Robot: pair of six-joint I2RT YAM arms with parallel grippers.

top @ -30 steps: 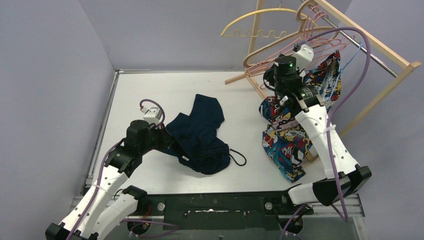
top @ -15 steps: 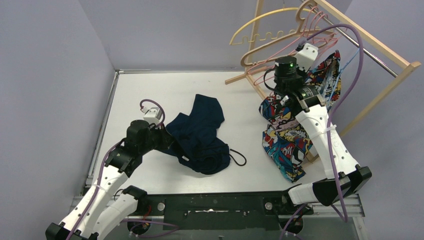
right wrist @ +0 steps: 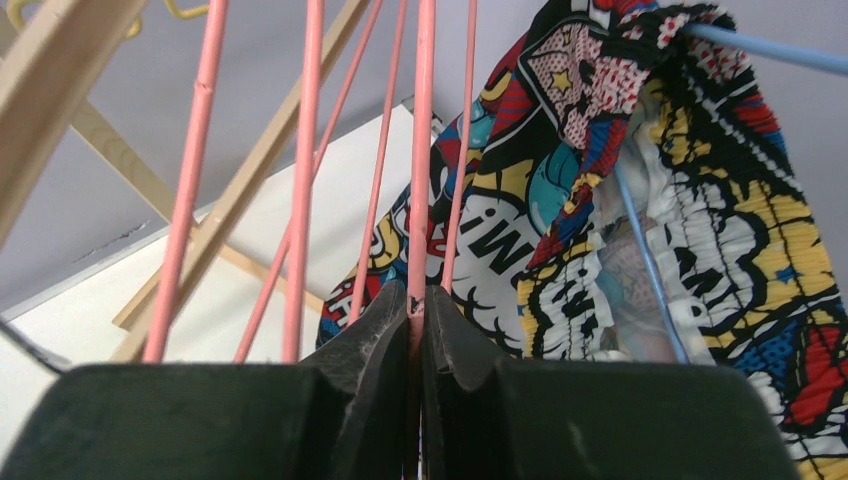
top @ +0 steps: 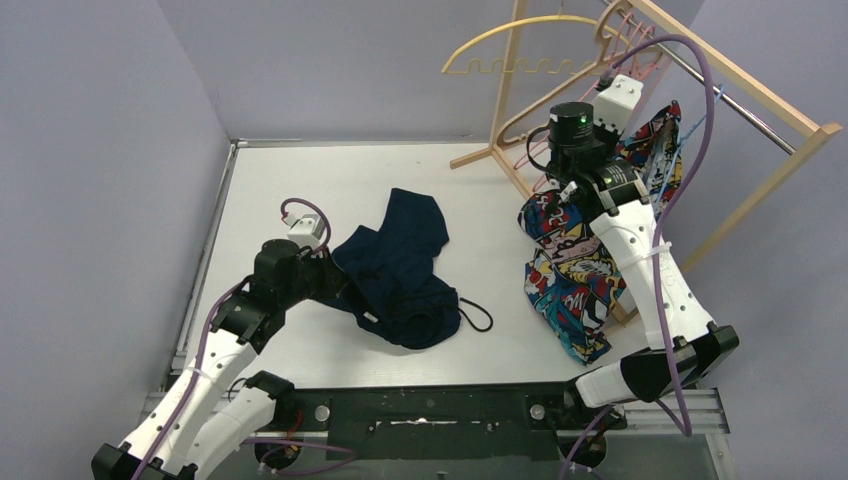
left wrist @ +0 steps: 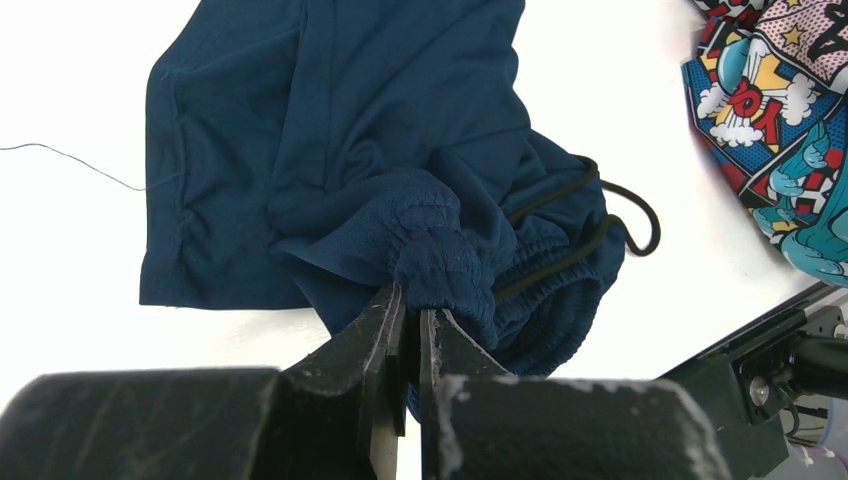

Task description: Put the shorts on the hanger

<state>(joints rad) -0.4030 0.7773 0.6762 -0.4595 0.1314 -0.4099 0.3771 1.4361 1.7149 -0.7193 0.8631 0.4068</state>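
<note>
The navy shorts [top: 400, 262] lie crumpled on the white table, with the black drawstring [top: 478, 316] trailing off to the right. My left gripper [top: 345, 290] is at their left edge. In the left wrist view it [left wrist: 412, 312] is shut on a bunched fold of the shorts' [left wrist: 380, 150] waistband. My right gripper [top: 612, 112] is raised at the rack among the hangers. In the right wrist view it [right wrist: 415, 300] is shut on a thin bar of the pink hanger [right wrist: 421, 150]. Several pink bars run beside it. The pink hook [top: 628, 28] hangs on the rail.
A wooden rack [top: 765, 100] stands at the back right with a yellow notched hanger [top: 520, 45] and a tan hanger [top: 518, 112]. A comic-print garment [top: 570, 280] drapes from a blue hanger [right wrist: 760, 52] down to the table, close beside my right arm.
My right gripper has moved up and to the right and has just shut on the pink hanger, and the hangers on the rack have swung. The left arm and the shorts have not moved.
</note>
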